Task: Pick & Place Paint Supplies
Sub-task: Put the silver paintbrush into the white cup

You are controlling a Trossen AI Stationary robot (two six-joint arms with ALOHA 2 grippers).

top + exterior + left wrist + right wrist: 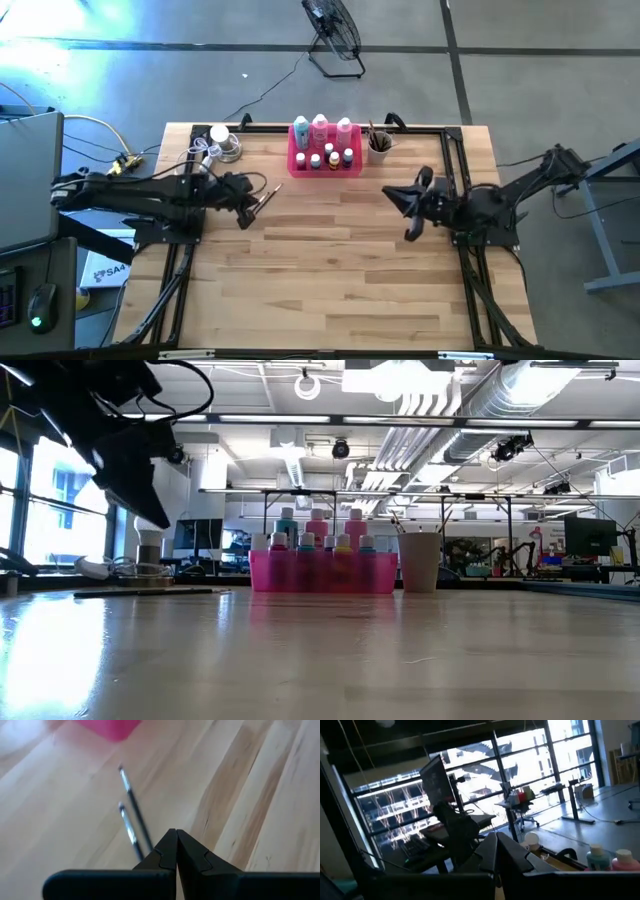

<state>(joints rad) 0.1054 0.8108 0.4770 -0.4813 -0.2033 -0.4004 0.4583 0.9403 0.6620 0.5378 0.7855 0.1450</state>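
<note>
A pink tray at the table's far middle holds three taller white-capped bottles and several tiny bottles, all upright. Thin brown paintbrushes stand in the beige cup to the right of the tray. Two more paintbrushes lie flat on the wood left of the tray. My left gripper hovers shut just above their near ends. My right gripper is shut on nothing, raised over the table's right half and aimed out into the room.
A white-capped item and a coil of cable sit at the far left corner. Black frame rails run along the table's sides. Bare wood fills the middle and near part of the table.
</note>
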